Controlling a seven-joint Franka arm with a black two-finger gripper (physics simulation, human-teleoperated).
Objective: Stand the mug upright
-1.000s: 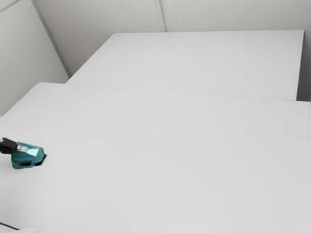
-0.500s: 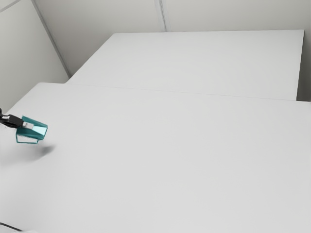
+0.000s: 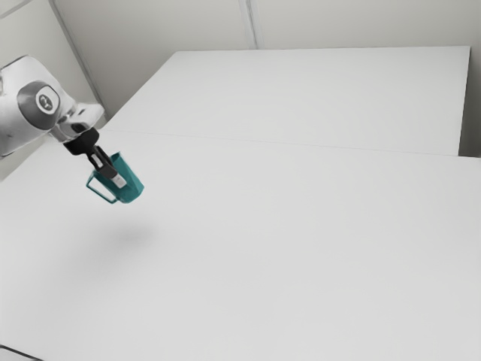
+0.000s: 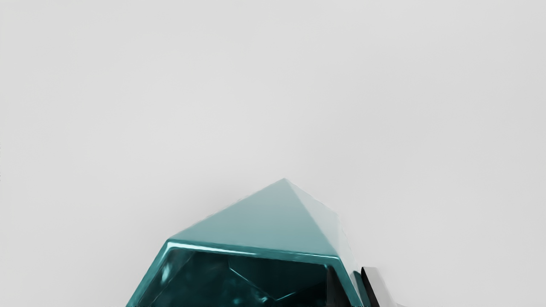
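In the exterior view my gripper (image 3: 114, 176), at the upper left, is shut on the teal mug (image 3: 131, 189), which hangs above the table with its shadow below. The mug is tilted, its rim toward the hand and its base lower and toward the exterior view's right; the handle sticks out toward the exterior view's left. In the wrist view the gripper (image 4: 353, 283) pinches one wall of the mug (image 4: 260, 228), one finger inside the opening and the other outside. The handle is not distinguishable there.
The white table (image 3: 285, 248) spreads under the mug and toward the exterior view's right. A second white surface (image 3: 316, 98) lies behind it, with pale walls around. A dark thin line (image 3: 21, 353) crosses the lower left corner.
My gripper has lifted the mug off the table and carried it up and toward the exterior view's right. The mug's tilt has changed, its base now pointing more downward, and more of the arm is in view.
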